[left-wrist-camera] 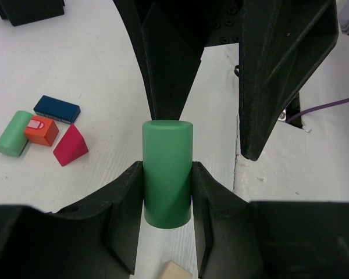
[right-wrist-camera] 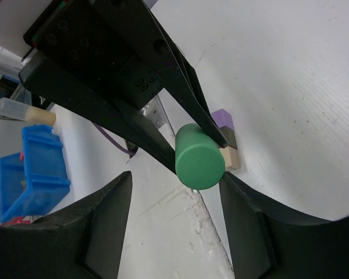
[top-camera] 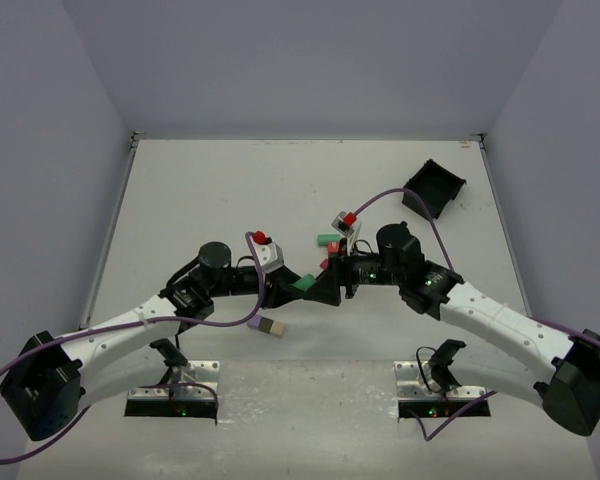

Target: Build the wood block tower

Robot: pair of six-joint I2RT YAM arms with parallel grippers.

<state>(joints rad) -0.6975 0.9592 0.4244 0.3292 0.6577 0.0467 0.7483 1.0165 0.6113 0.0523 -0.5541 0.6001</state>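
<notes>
Clamping green cylinder point(left-wrist-camera: 167, 157), left pincer point(left-wrist-camera: 167, 177), right pincer point(right-wrist-camera: 174, 189) parted astride its free end, not gripping

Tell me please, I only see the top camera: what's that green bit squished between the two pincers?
Observer: A green cylinder. The left wrist view shows the left pincer shut on its sides.
Operator: Is the other one holding it too?
Observer: Not yet. In the right wrist view the right pincer is open, a finger either side of the cylinder's round end.
Operator: What blocks hide by that arm?
Observer: Four lie loose: a pale green cylinder on its side, an orange block against it, a magenta wedge and a blue slab.
</notes>
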